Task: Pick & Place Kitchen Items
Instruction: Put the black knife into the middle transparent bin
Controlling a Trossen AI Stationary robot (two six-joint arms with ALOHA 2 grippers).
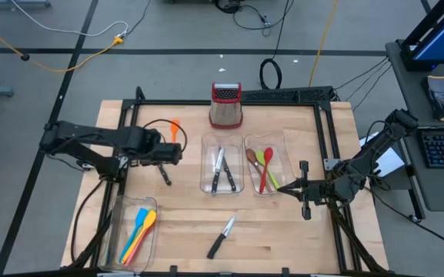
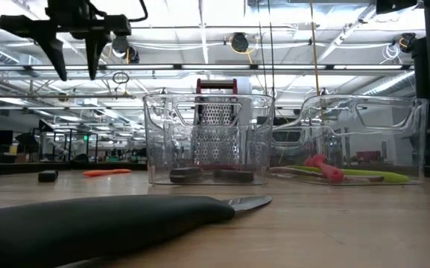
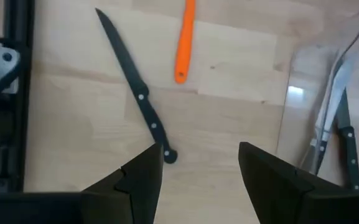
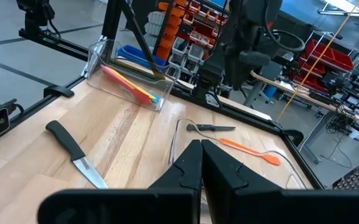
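- While you look from the high view, you see the left gripper (image 1: 177,153) above the left part of the table (image 1: 183,231), with a black-handled knife (image 1: 162,175) lying on the wood just beside it and an orange utensil (image 1: 175,128) a little farther back.
- The left wrist view gives you what the high view does not: the fingers (image 3: 135,180) stand wide apart and hold nothing, and the end of the knife handle (image 3: 143,106) lies between them, nearer to one finger. You cannot tell from it how high they are above the knife.
- The low view shows you this gripper (image 2: 77,63) high above the table, well clear of the wood.
- The right gripper (image 1: 283,188) waits at the right side, near the tray (image 1: 285,142) with the red, green and brown spoons. In the right wrist view its fingers (image 4: 188,168) are pressed together, with nothing between them.
- Only the high view shows you all three clear trays: the middle one (image 1: 206,165) holds two knives (image 1: 220,171), and the front left one (image 1: 118,231) holds spatulas (image 1: 139,232) in blue, yellow and red.
- One more knife (image 1: 222,237) lies alone at the front of the table. In the low view its dark handle (image 2: 103,222) fills the foreground.
- The metal grater (image 1: 225,105) with the red top stands at the back edge. The low view shows it to you through the middle tray.
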